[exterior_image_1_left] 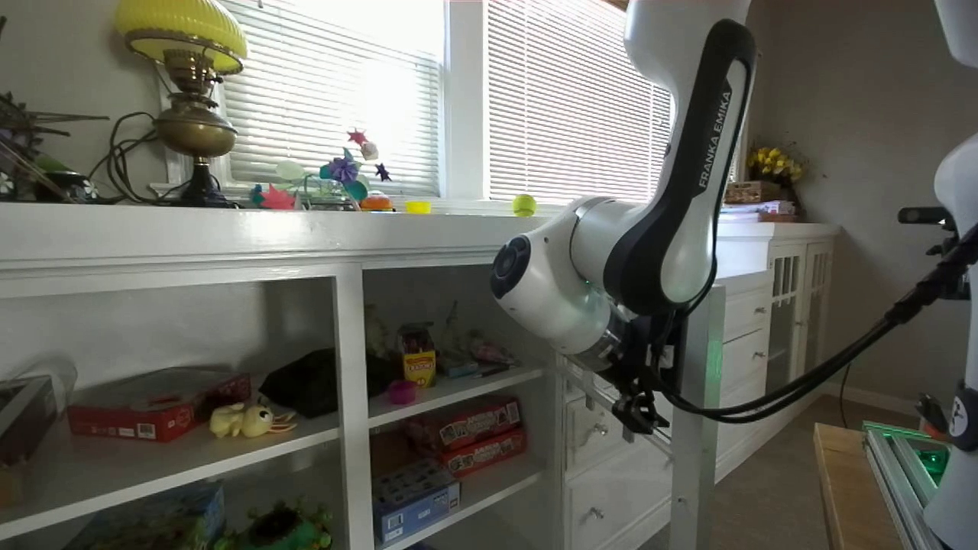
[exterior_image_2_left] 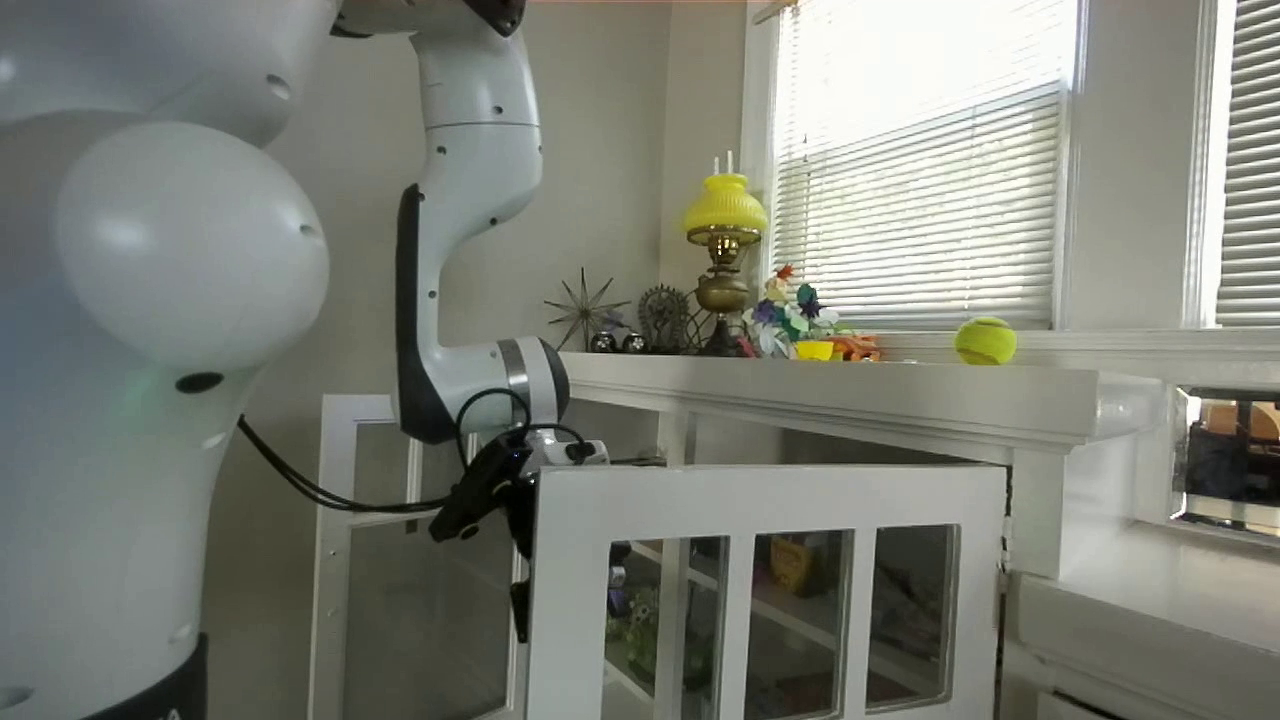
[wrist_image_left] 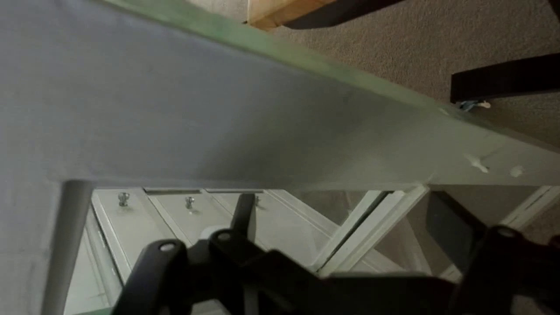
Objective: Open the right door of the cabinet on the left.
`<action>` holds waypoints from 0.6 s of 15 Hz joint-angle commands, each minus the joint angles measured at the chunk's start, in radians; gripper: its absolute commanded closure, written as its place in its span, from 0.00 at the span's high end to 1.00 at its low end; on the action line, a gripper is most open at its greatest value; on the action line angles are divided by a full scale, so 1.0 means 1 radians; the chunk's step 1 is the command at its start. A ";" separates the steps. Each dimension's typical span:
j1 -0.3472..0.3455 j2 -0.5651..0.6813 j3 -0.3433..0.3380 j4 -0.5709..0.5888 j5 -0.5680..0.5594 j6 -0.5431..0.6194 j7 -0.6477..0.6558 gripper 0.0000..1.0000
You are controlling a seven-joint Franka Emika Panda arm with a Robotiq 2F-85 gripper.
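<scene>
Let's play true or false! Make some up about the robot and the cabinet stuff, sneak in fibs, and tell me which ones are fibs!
1. A tennis ball sits on top of the cabinet. True.
2. The lampshade is blue. False: the lampshade is yellow.
3. A pale yellow toy is on a shelf. True.
4. The gripper is squeezing the tennis ball. False: its jaws stand apart, away from the tennis ball.
5. The door beside the gripper stands open. True.
</scene>
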State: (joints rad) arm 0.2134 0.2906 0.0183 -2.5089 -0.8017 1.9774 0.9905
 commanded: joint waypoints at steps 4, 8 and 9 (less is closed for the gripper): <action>-0.044 -0.037 -0.010 -0.095 -0.078 -0.095 0.018 1.00; -0.074 -0.013 -0.034 -0.123 -0.145 -0.150 0.050 1.00; -0.083 -0.007 -0.043 -0.130 -0.167 -0.165 0.063 1.00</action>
State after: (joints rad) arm 0.1579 0.2870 -0.0139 -2.6011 -0.8962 1.8530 1.0054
